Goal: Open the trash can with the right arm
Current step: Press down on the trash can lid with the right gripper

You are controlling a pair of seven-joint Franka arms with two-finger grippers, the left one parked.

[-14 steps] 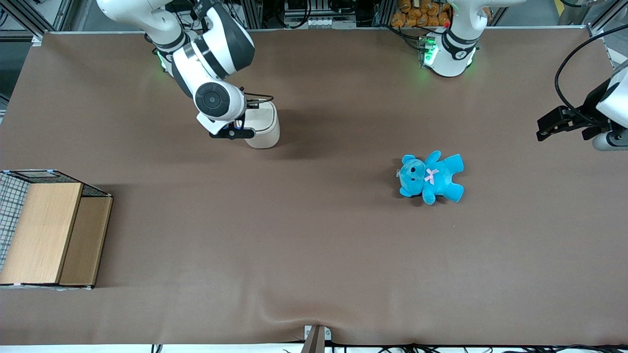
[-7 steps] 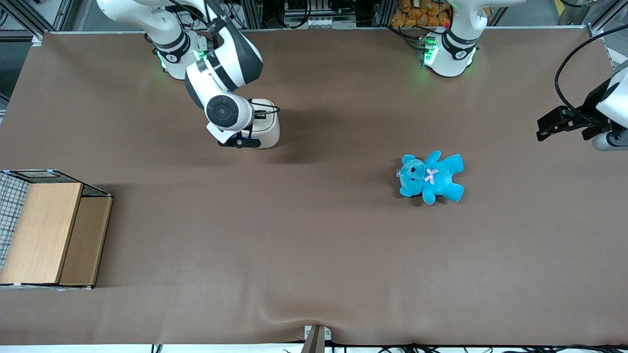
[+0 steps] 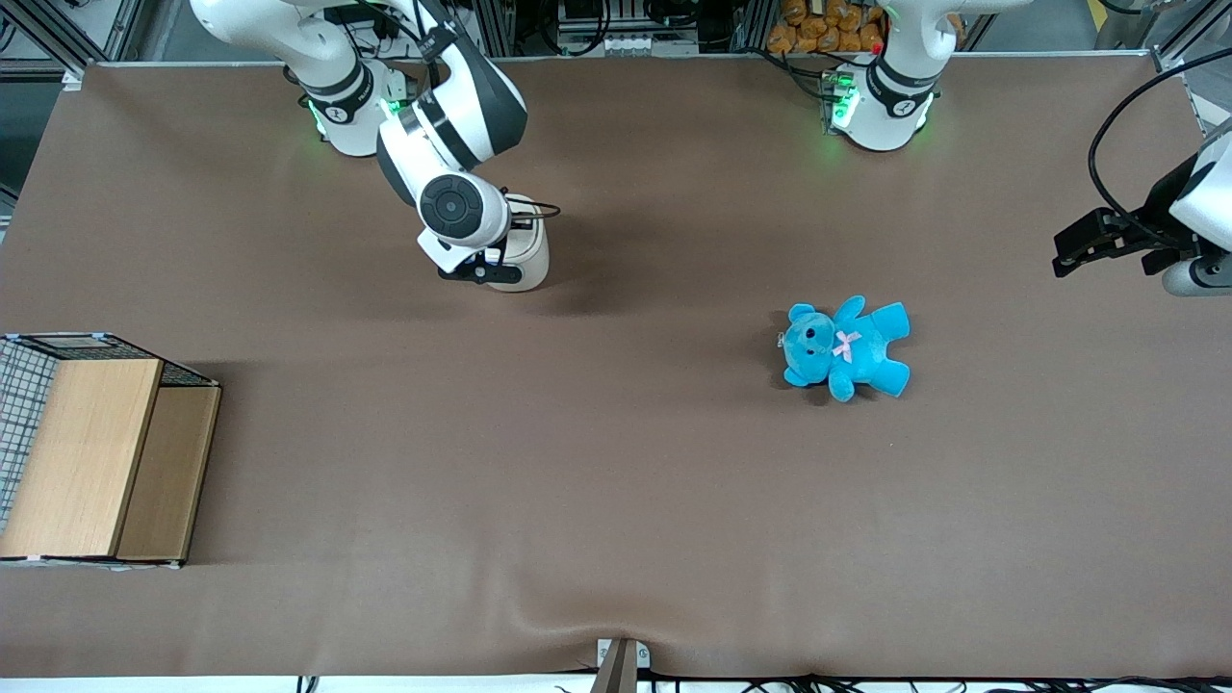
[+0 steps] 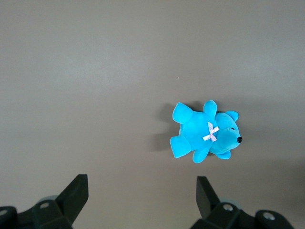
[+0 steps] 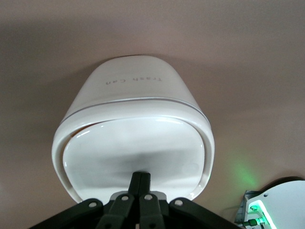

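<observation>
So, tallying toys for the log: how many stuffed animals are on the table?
1. A blue teddy bear lies on the brown table, toward the parked arm's end, well away from the trash can, over which the gripper hangs shut.

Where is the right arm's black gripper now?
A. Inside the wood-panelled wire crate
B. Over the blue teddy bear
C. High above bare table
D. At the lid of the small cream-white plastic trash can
D: the right wrist view shows the black gripper, fingers pressed together, at the flat lid of the small cream-white plastic trash can.
</observation>
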